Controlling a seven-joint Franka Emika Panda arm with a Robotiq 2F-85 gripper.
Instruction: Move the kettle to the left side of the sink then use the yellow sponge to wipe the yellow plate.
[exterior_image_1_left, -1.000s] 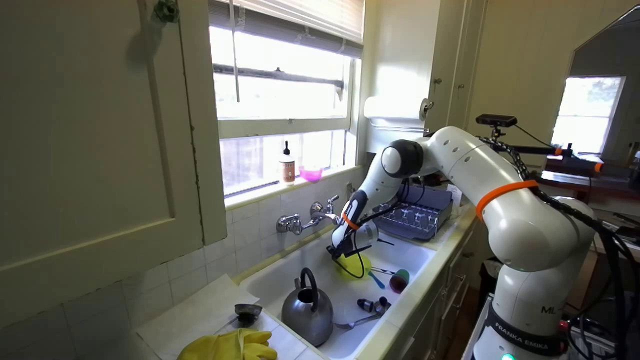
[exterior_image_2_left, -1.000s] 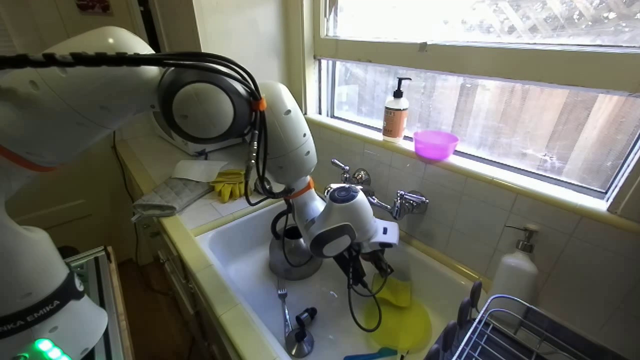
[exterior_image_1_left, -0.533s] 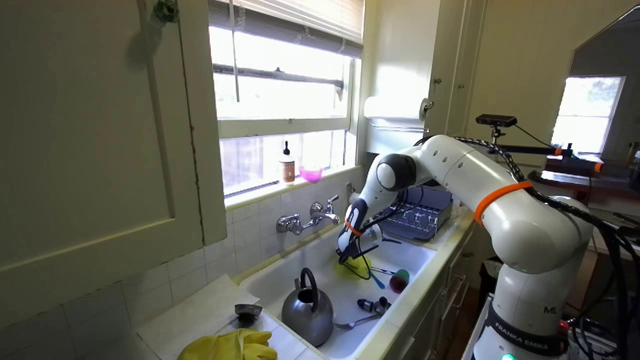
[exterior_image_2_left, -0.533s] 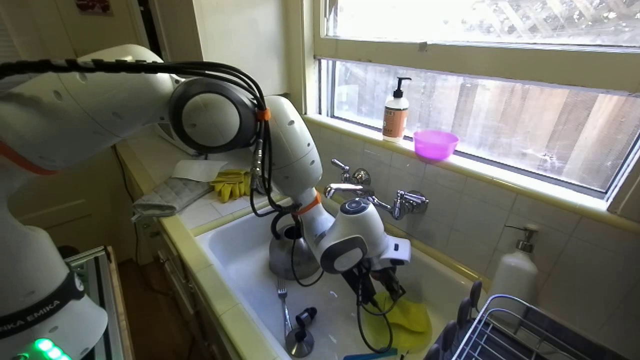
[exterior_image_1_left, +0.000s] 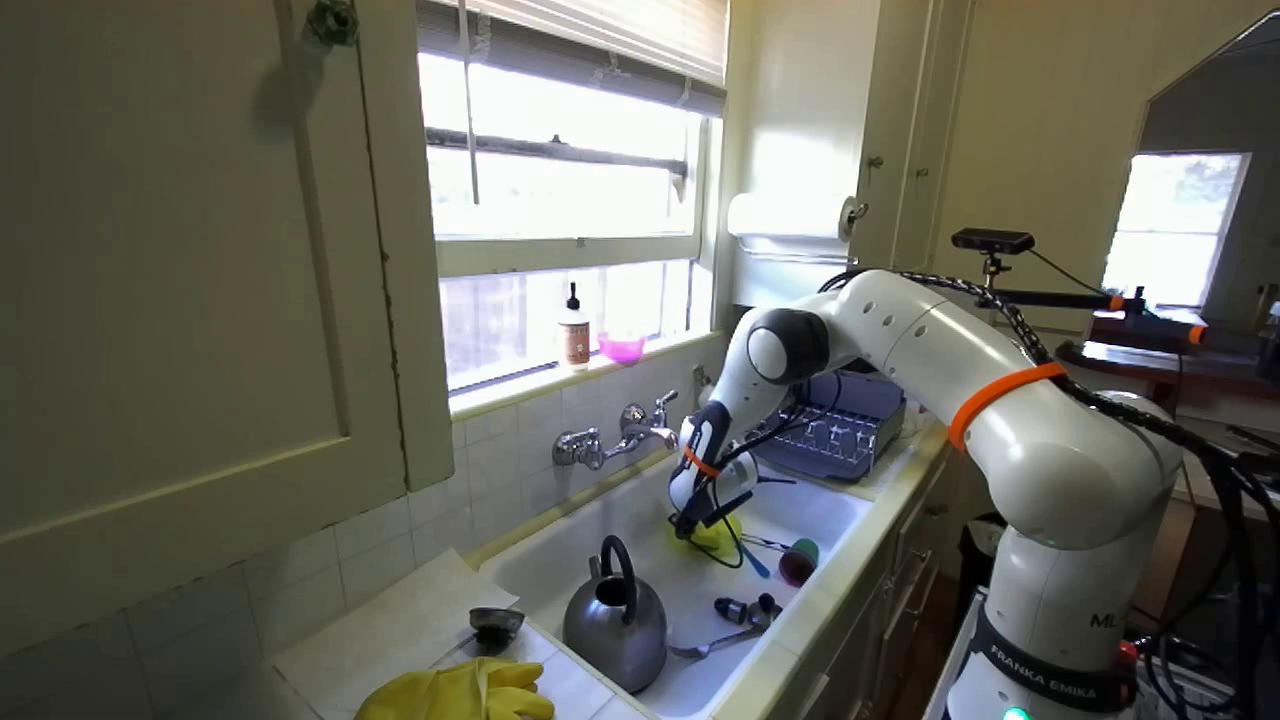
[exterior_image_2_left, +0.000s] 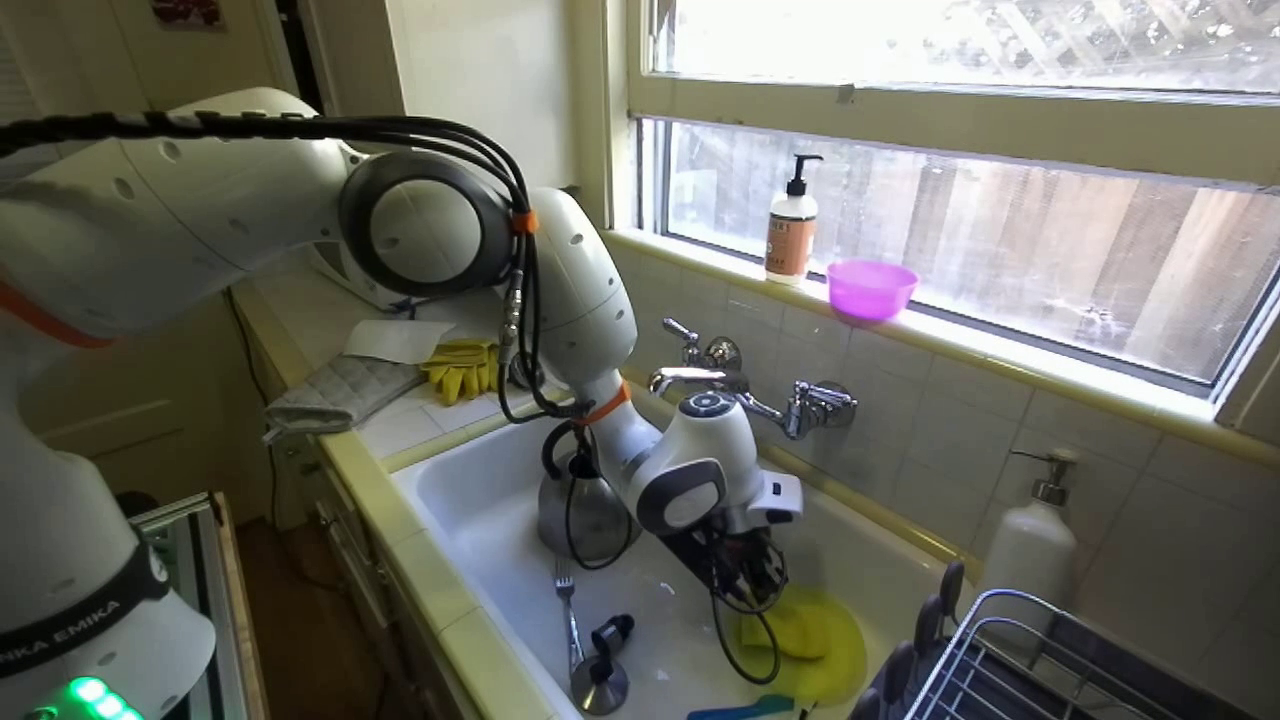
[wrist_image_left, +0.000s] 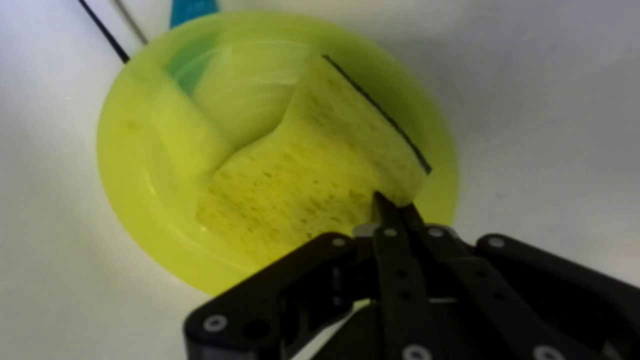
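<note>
The yellow sponge (wrist_image_left: 295, 185) lies bent over the translucent yellow plate (wrist_image_left: 135, 200) in the wrist view. A corner of the sponge is pinched between the fingertips of my gripper (wrist_image_left: 398, 204), which is shut on it. In an exterior view the sponge (exterior_image_2_left: 800, 632) rests on the plate (exterior_image_2_left: 842, 660), with my gripper (exterior_image_2_left: 762, 588) above the plate's edge on the kettle side. In an exterior view my wrist partly hides the plate (exterior_image_1_left: 730, 530). The grey kettle (exterior_image_1_left: 615, 635) (exterior_image_2_left: 585, 515) stands upright in the sink's end by the yellow gloves. It also shows partly behind the arm.
A blue-handled utensil (exterior_image_1_left: 752, 560) runs under the plate's edge. A red-green cup (exterior_image_1_left: 799, 562), a fork (exterior_image_2_left: 568, 610) and a dark metal part (exterior_image_2_left: 600, 686) lie in the white sink (exterior_image_1_left: 840, 505). The faucet (exterior_image_2_left: 700, 378) juts over it. A dish rack (exterior_image_2_left: 990, 650) stands beyond.
My gripper first moved down and toward the dish rack, dragging the sponge onto the plate. It then moved slightly back toward the kettle, with the sponge shifting the same way. The kettle stayed put.
</note>
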